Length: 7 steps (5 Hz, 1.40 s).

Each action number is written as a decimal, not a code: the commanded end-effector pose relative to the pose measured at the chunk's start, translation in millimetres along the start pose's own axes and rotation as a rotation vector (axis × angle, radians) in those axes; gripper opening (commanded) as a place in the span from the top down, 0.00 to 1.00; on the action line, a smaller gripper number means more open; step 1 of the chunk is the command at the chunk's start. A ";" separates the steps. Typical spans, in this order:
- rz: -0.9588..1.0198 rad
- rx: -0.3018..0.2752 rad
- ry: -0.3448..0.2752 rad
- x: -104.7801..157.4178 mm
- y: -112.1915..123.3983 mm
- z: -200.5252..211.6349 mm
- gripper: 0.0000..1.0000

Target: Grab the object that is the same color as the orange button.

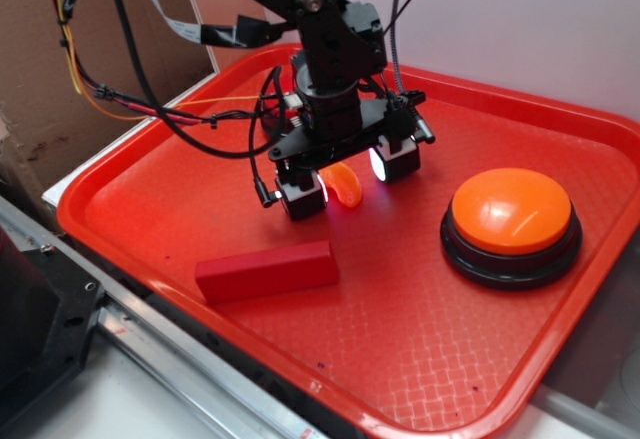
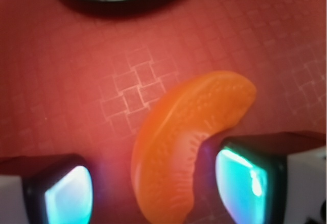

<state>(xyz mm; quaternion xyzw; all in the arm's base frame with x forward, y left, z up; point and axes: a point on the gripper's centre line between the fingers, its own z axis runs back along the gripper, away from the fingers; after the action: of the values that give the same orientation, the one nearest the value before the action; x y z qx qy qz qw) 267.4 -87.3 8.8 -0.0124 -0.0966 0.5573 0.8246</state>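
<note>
Orange segment (image 2: 189,147), a small glossy crescent with a dimpled skin, lies on the red tray (image 1: 420,339) between the spread fingers (image 2: 245,178) of the hand (image 1: 350,184), left of the orange button (image 1: 511,211).

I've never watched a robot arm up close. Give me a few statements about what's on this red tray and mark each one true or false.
1. The gripper has its fingers on either side of the orange segment. True.
2. The fingers have closed tight on the segment. False: the wrist view shows a gap at the left finger, so the gripper is open.
3. The orange button sits on the tray, clear of the arm. True.
4. The red block is stacked on the button. False: it lies flat on the tray, nearer the front edge.
5. The segment is bigger than the button. False: it is much smaller.
</note>
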 end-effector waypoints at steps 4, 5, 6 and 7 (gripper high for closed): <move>-0.103 -0.037 0.000 16.4 -0.4 17.0 1.00; -0.191 -0.042 0.050 20.6 1.1 33.8 1.00; -0.423 -0.066 0.088 30.2 5.5 74.7 1.00; -0.662 -0.096 0.064 39.7 8.5 113.7 1.00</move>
<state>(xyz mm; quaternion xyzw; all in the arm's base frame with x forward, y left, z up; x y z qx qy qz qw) 239.5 -65.3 105.7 -0.0217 -0.0630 0.2522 0.9654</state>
